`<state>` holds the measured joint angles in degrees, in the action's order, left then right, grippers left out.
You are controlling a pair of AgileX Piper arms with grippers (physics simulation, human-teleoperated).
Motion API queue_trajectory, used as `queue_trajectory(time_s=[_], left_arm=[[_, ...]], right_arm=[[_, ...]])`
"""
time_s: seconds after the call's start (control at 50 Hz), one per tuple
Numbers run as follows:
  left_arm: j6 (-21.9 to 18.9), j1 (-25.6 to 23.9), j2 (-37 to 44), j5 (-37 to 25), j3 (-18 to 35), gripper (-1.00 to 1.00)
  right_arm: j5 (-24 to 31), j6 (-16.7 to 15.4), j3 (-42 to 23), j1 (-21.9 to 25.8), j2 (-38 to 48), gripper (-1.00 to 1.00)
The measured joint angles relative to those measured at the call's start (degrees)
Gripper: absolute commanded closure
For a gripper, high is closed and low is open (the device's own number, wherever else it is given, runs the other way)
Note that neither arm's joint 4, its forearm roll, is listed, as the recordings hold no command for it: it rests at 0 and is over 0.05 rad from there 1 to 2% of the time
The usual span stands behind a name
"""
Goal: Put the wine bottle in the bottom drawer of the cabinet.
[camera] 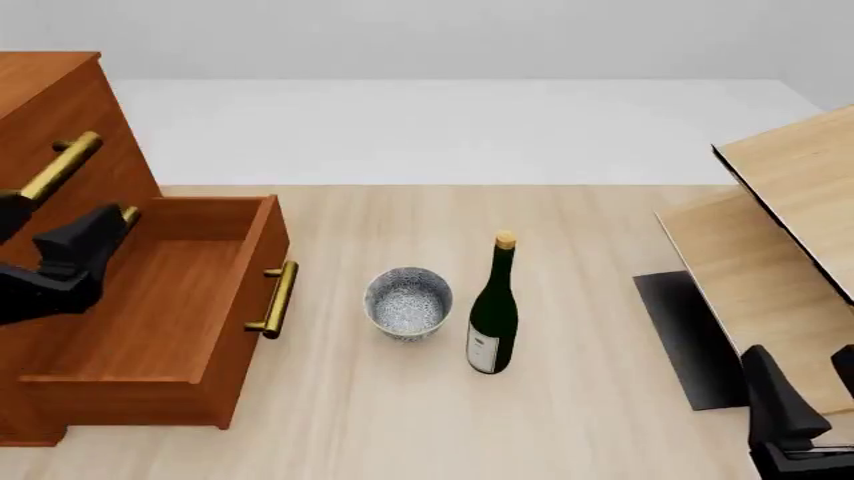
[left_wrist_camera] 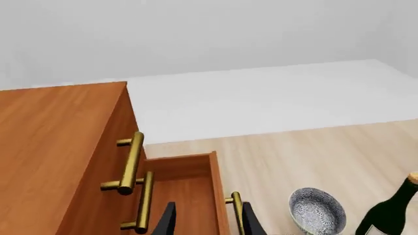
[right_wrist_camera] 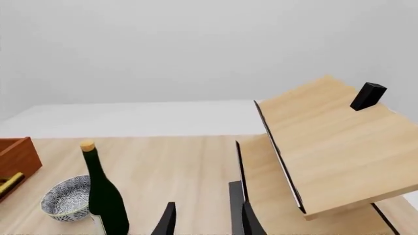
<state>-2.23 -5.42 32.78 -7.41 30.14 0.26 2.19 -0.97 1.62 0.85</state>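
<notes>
The wine bottle (camera: 493, 315) stands upright on the table (camera: 587, 400), near the middle, with the grey speckled bowl (camera: 408, 302) just beside it on the side nearer the cabinet (camera: 54, 110). Neither of my grippers touches it.

My left gripper (camera: 74, 250) hangs over the bottom drawer (camera: 200, 390), which is pulled well out from the cabinet, its brass handle (camera: 276, 298) facing the bowl. From my left wrist I see my two dark fingers (left_wrist_camera: 166, 220) spread apart with nothing between them; the drawer's front wall and handle sit between and beyond the tips, and the bottle is off to one side, well apart from them, past the bowl.

My right gripper (camera: 801, 410) sits at the near right edge of the table, close to the pale light-wood panel structure (camera: 787, 250) and the dark mat (camera: 681, 340) beneath it. Its fingers (right_wrist_camera: 168, 220) are also parted and empty. In my right wrist view the bottle stands off to the side of the fingertips, apart from them, with the bowl behind it; how far ahead of the tips it lies I cannot really judge from this angle.
</notes>
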Motion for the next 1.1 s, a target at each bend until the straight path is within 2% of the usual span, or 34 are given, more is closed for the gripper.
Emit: queue_trajectory(time_s=[0.18, 0.44, 0.76, 1.1], left_arm=[[0.6, -1.2, 8.1, -4.4, 7.3, -1.0], [1.8, -1.5, 18.5, -8.9, 12.9, -1.0], [1.4, -1.7, 26.4, -8.7, 12.0, -1.0], [3.8, -2.0, 30.4, -4.6, 9.1, -1.0]], right_arm=[[-0.1, 0.4, 0.2, 0.3, 0.4, -1.0], [0.1, 0.5, 0.3, 0.6, 0.7, -1.0], [-0.2, 0.3, 0.5, 1.0, 1.3, -1.0], [-0.5, 0.3, 0.7, 1.5, 2.1, -1.0]])
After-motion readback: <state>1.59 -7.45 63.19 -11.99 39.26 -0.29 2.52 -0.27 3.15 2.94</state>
